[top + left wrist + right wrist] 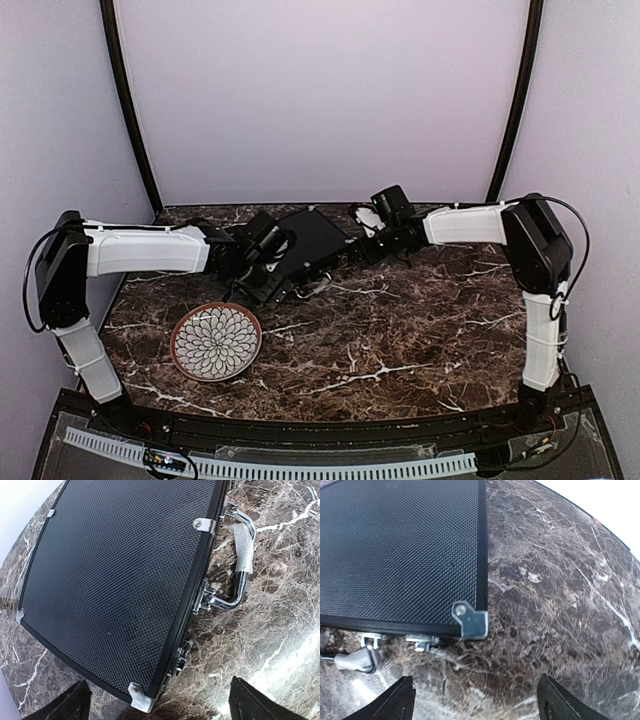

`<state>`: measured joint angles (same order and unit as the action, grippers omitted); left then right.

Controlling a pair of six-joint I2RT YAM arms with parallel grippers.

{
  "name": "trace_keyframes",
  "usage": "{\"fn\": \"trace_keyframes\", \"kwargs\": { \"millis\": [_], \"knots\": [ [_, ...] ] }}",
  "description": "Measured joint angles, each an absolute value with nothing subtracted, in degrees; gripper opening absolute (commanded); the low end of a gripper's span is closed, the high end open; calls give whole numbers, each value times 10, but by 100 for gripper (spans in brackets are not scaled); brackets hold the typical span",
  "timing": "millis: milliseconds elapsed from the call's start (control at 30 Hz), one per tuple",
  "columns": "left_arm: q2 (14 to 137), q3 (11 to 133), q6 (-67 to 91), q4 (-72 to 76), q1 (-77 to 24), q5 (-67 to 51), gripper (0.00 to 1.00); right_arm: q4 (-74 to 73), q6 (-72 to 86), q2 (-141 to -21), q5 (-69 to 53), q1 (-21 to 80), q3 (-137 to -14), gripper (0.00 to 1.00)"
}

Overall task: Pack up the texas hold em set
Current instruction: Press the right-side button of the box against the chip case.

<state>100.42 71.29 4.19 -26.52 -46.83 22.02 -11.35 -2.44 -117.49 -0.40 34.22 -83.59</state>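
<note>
Toward the back of the table [400, 330], the black case [315, 240] lies flat with its lid shut, and both arms reach in over it from either side. The left hand [160, 705] hangs released above a silver corner [140, 696] of the case, its fingers [65, 705] spread wide and touching nothing. The chrome handle [243, 565], with a strip of white tape on it, juts out along that edge. The right hand [480, 702] is likewise released, hovering over another corner piece [470, 619] and bare marble. A patterned plate [216, 342] sits nearer the front left, apart from the case.
</note>
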Motion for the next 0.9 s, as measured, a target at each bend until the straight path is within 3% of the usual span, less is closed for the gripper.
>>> {"fn": "trace_keyframes", "kwargs": {
  "millis": [267,900],
  "knots": [
    [1001,713,43,-263,-444,188,99,-127,-86,-1226,-18,332,-860,85],
    [1001,713,42,-254,-421,174,99,-89,-97,-1277,-36,331,-887,71]
  ]
}}
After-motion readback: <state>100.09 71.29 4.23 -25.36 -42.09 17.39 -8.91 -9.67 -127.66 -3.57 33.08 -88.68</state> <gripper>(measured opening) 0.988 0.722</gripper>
